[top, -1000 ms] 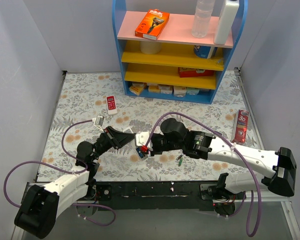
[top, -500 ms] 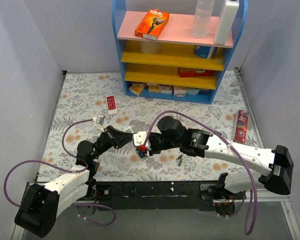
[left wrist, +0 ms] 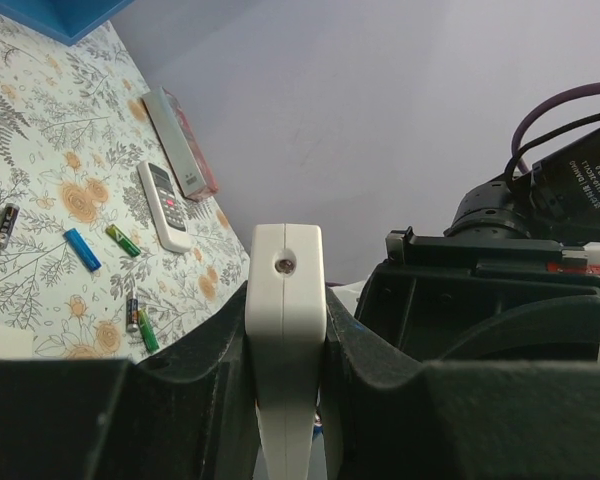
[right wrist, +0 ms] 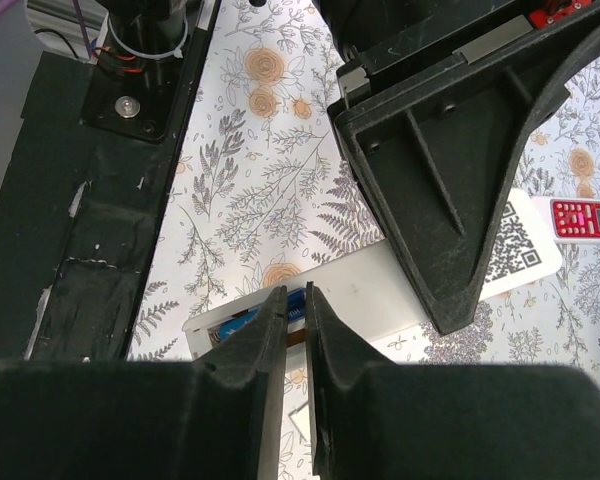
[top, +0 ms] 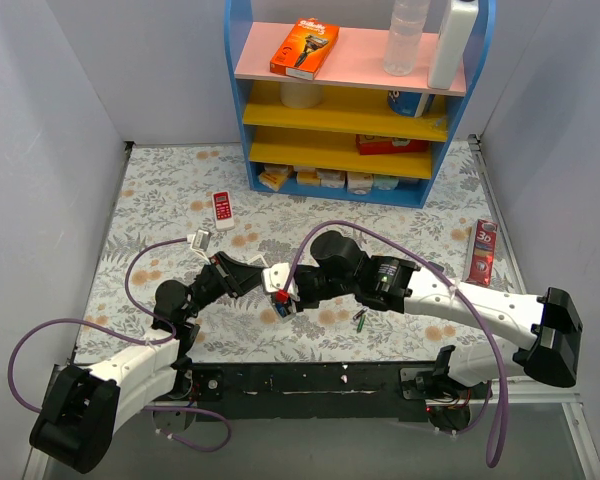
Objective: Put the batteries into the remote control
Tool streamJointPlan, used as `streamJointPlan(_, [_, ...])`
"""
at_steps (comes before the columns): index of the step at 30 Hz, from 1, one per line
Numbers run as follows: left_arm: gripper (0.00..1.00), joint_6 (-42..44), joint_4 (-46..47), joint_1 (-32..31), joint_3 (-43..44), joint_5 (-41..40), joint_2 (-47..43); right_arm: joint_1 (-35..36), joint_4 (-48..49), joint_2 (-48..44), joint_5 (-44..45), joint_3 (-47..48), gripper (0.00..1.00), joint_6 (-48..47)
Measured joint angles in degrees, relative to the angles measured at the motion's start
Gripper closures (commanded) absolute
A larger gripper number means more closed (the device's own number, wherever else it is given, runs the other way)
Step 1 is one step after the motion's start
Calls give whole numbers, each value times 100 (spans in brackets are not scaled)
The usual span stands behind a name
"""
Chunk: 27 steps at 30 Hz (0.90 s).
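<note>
While held edgewise, the remote control (left wrist: 285, 340) looks white.

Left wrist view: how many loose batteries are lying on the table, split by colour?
Blue batteries: 1
Green batteries: 2
Dark batteries: 2
Total: 5
</note>
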Motion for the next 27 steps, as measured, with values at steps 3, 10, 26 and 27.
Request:
streamJointPlan(3, [100, 4, -22, 0, 0, 4, 2, -9, -2, 33, -20, 24, 84, 4])
streamJointPlan(10, [100, 2, -55, 0, 0, -2, -17, -17, 2, 42, 9, 31, 87, 9])
streamJointPlan(26, [100, 188, -160, 4, -2, -111, -144, -31, 302, 4, 229, -149, 90, 350])
streamJointPlan(27, [100, 199, -175, 4, -2, -122, -162, -33, 358, -20, 247, -197, 90, 376])
